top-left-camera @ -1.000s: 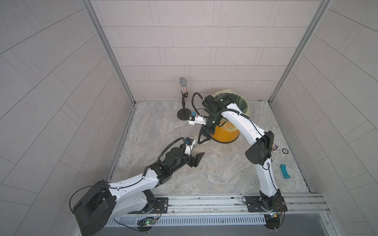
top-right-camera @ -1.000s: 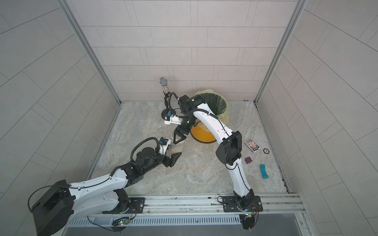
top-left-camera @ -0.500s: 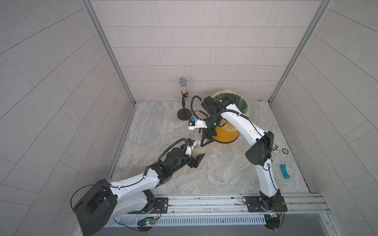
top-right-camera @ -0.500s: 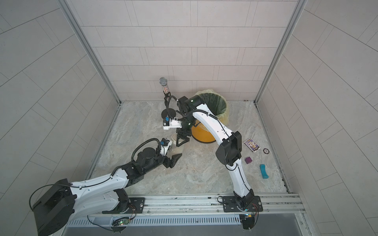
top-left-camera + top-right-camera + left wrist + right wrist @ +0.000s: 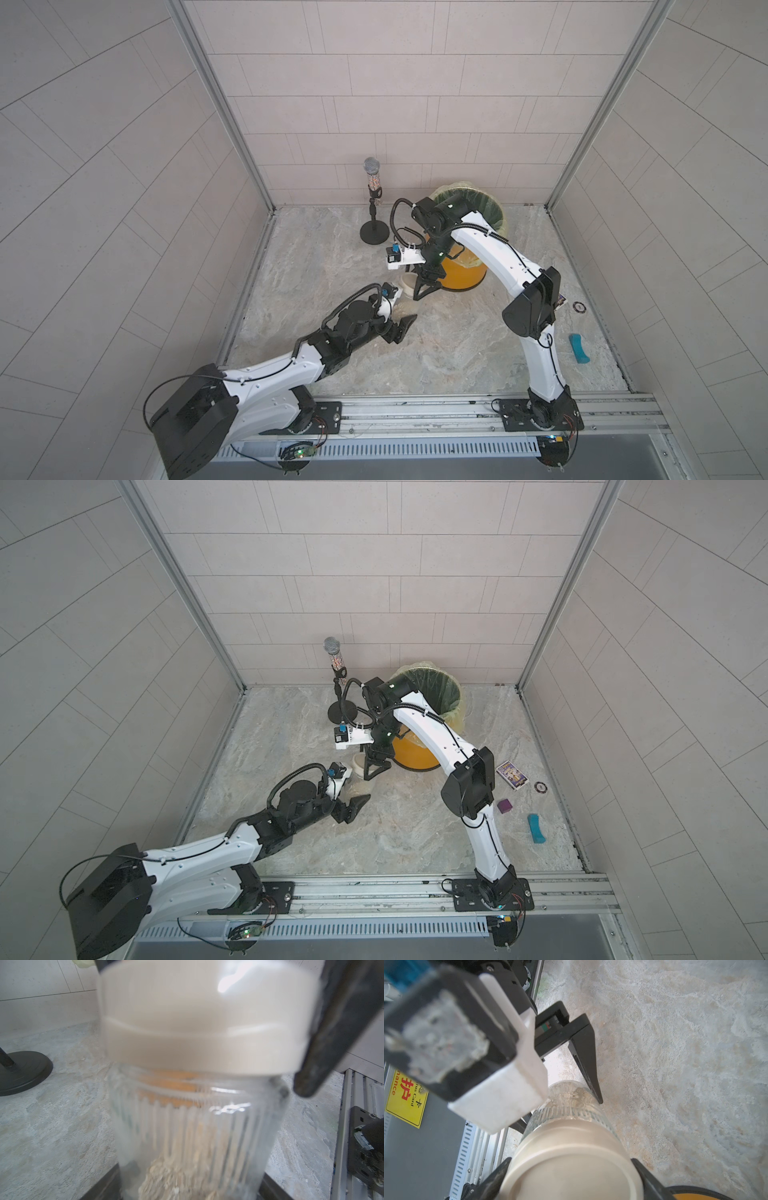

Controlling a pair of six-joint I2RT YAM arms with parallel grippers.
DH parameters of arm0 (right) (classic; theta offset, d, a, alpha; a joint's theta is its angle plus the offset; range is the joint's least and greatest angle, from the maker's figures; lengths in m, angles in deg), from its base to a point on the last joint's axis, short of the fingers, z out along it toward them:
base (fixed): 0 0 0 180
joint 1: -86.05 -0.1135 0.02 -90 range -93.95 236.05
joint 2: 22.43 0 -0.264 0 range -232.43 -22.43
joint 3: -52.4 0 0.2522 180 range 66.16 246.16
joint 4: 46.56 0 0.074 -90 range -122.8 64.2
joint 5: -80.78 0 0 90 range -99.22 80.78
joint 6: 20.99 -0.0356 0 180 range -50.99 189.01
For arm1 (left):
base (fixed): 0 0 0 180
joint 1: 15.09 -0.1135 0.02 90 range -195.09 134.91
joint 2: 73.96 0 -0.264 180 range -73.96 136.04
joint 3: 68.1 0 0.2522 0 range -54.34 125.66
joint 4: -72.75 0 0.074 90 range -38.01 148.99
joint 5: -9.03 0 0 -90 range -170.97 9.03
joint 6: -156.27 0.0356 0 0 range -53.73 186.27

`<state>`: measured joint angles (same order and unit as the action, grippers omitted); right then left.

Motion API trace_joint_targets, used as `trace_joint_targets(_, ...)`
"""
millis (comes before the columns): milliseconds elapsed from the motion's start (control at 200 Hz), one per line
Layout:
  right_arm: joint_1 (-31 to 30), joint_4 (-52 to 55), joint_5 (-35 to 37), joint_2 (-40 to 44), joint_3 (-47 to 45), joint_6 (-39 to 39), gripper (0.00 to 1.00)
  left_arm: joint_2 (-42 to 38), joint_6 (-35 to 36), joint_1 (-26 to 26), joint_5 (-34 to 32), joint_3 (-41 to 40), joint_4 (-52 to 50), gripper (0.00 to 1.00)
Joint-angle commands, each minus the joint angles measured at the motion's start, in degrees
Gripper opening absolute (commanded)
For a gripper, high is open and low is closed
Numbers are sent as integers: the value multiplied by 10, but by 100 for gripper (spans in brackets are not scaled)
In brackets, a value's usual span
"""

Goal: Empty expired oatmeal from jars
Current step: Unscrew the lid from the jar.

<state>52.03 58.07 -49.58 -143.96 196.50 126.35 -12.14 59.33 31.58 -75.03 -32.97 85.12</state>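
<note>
Nearest the grey metal rail (image 5: 415, 409), the left gripper (image 5: 191, 1174) clamps the small clear ribbed glass jar (image 5: 197, 1126), pale flaky oatmeal (image 5: 166, 1178) heaped at its gripped end. Beyond, the right gripper (image 5: 570, 1159) stands wide astride the jar's flat cream lid (image 5: 571, 1180).

Wearing glossy white shells between black joint housings along left arm (image 5: 270, 374) and right arm (image 5: 490, 249). Trailing black ribbed cables (image 5: 353, 296), ending in black tapered left gripper (image 5: 405, 308) and right gripper (image 5: 428, 291).

Clear ribbed jar (image 5: 197, 1126); cream lid (image 5: 203, 1022); beige oatmeal (image 5: 170, 1178); orange bin (image 5: 465, 277); grey marbled floor (image 5: 457, 357).
</note>
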Motion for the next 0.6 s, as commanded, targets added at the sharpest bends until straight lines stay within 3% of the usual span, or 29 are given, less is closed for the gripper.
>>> trace_joint_targets(0,15,113,77,27,11,66,47,-30,-51,-13,-16,18,81,0)
trace_joint_targets(50,16,100,80,16,36,4,62,-30,-50,-13,-16,21,77,0)
trace_joint_targets(95,18,115,73,-5,77,-31,68,-30,-49,-13,-15,23,75,0)
trace_joint_targets(185,20,115,42,-20,108,-99,90,-27,-48,-13,-14,27,74,0)
trace_joint_targets(210,22,114,28,-21,110,-114,100,-26,-47,-13,-14,28,74,0)
trace_joint_targets(485,29,100,-49,-37,125,-273,100,-31,-44,-13,-15,31,69,0)
trace_joint_targets(590,27,91,-62,-35,111,-292,100,-27,-43,-14,-15,34,69,0)
